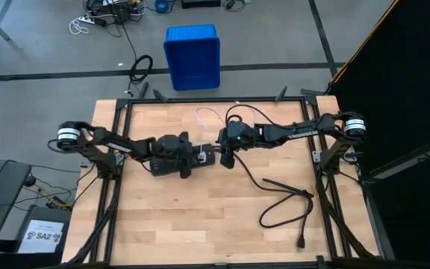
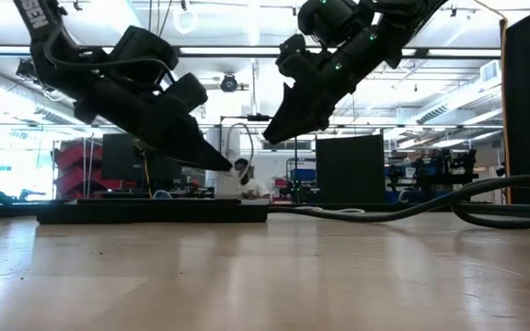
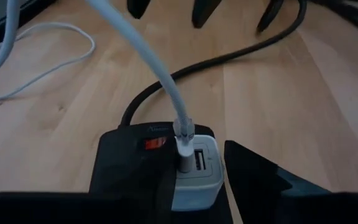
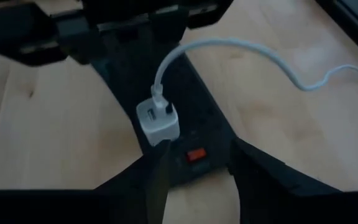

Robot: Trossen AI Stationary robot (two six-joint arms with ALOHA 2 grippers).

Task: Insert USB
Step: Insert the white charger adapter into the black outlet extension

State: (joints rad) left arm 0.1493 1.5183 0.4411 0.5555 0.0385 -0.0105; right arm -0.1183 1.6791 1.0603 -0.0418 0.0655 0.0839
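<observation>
While the USB [image 3: 183, 138] sits plugged into the white charger [image 4: 158, 122] on the power strip [image 3: 132, 168], your left pincer [image 3: 197, 186] and right pincer [image 4: 197, 171] stand apart, empty; snag its cable withdrawing and it could pull out.

The USB [image 3: 166, 81] sits plugged into a white charger [image 3: 196, 171] on a black power strip [image 3: 129, 168].

White USB [image 3: 166, 81] plugged into charger [image 3: 194, 171]

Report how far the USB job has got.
Done, apparently: the USB plug sits in the white charger on the black power strip. In hand: nothing; the left hand and right hand stand open astride the charger. Left: pulling both arms clear.
</observation>
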